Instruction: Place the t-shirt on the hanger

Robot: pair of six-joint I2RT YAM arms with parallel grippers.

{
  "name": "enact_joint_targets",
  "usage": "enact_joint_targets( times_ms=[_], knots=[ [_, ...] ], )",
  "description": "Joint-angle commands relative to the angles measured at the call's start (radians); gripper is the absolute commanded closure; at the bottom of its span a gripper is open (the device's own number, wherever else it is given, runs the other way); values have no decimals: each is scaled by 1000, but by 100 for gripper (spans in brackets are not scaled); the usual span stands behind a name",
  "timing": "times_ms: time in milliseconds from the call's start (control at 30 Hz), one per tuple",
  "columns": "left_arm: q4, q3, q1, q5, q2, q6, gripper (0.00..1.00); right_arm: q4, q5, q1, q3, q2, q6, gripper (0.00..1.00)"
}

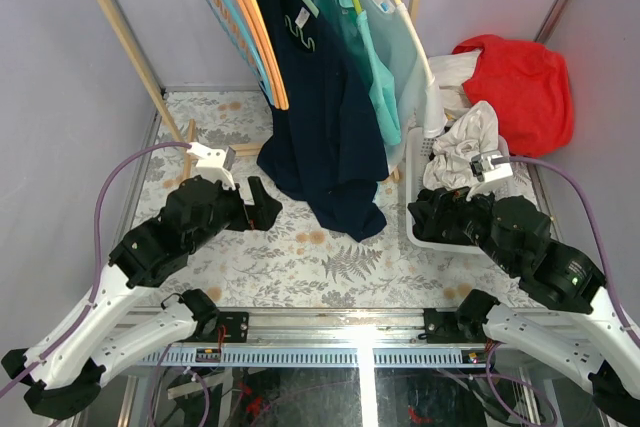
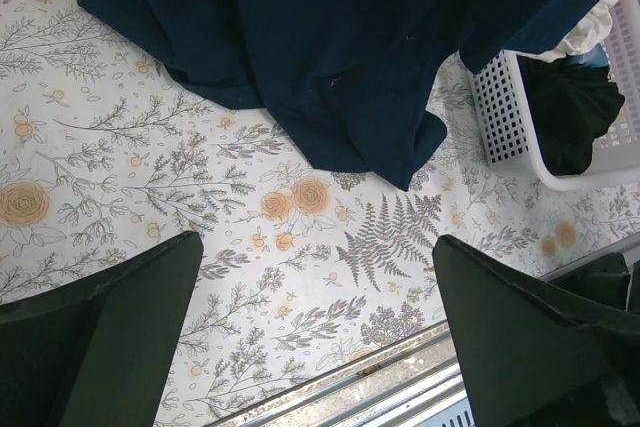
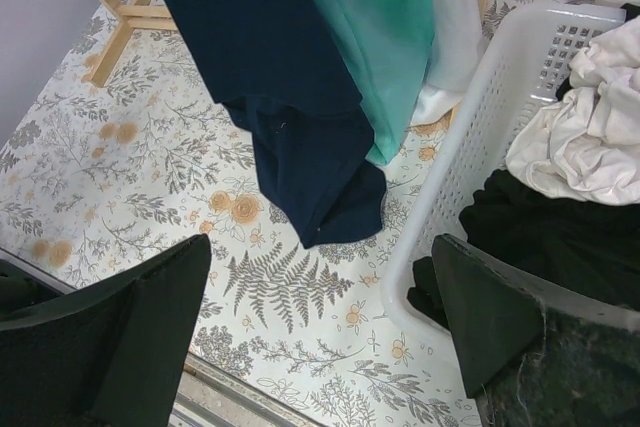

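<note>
The white t-shirt lies crumpled on top of a white laundry basket at the right; it also shows in the right wrist view. A pale yellow hanger hangs at the right end of the rail, along a pale mint-white shirt. My left gripper is open and empty high over the floral cloth, left of the navy shirt's hem. My right gripper is open and empty at the basket's near left rim, just below the t-shirt.
A navy shirt and a teal shirt hang from the wooden rack, with orange hangers and a light blue hanger. A red cloth lies behind the basket. A black garment fills the basket's bottom.
</note>
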Motion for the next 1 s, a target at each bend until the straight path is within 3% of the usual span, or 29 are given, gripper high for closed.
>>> enact_joint_targets(
  times_ms=[0,267,433,567,633,867,967],
  knots=[
    [57,-1,4,-6,-7,14,0,43,3,-4,-2,-3,1,1],
    [60,-1,4,-6,-6,13,0,49,5,-3,-11,-13,10,1],
    [82,7,4,7,-2,21,0,21,89,-4,39,0,45,1],
    [108,35,5,-4,49,37,0,-151,334,-5,209,186,55,1],
    [114,56,5,-8,81,49,0,-202,376,-22,277,294,61,0],
    [153,71,6,-14,111,69,0,-114,-72,-525,319,518,29,8],
    [165,59,6,9,118,77,0,-78,-241,-701,310,616,40,18]
  ],
)
